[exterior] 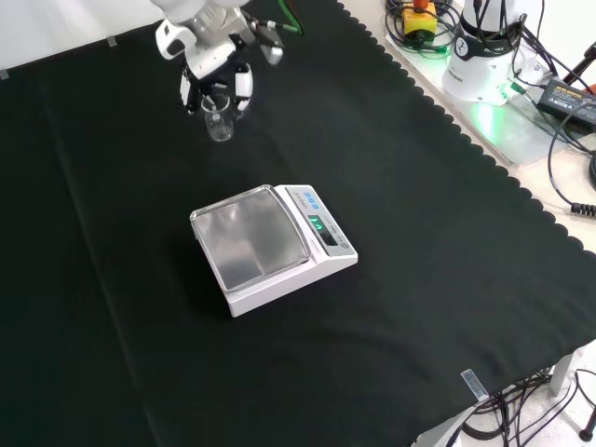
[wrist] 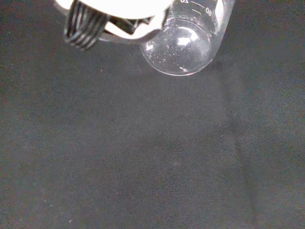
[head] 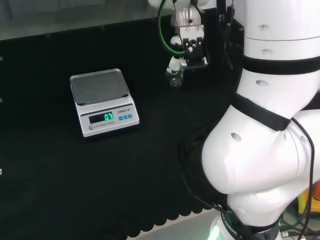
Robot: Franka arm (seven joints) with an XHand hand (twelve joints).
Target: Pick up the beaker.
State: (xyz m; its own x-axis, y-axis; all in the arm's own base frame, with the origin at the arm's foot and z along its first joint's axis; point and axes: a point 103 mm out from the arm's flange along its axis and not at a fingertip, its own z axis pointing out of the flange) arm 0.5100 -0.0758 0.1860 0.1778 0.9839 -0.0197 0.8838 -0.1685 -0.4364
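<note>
**Beaker in the hand, near the cloth's far edge**

Beaker (exterior: 220, 121) — small, clear glass, upright, caught between the fingers (exterior: 243, 86) of the hand (exterior: 216, 58). Fingers curled down round its upper part on both sides, so gripping it. In the front view, seen at upper left, beyond the scale (exterior: 272, 247) and well apart from it. In the head view, beaker (head: 175, 77) hanging below the hand (head: 190, 42), to the right of the scale (head: 103, 101) and a little farther off. Cannot tell from either view whether the base touches the black cloth (exterior: 419, 279) or sits just clear of it.

Wrist view: beaker (wrist: 183, 40) close and large, round base toward the camera, printed graduation marks on the wall, looks empty. Beside it a white and black part of the hand (wrist: 102, 16), touching the glass wall. Bare dark cloth (wrist: 152, 157) beyond.

Scale — white body, flat steel pan with nothing on it, green lit display and blue buttons on its front panel. Standing flat on the cloth near mid-bench.

Green cable (head: 162, 30) looping beside the wrist in the head view.
</note>
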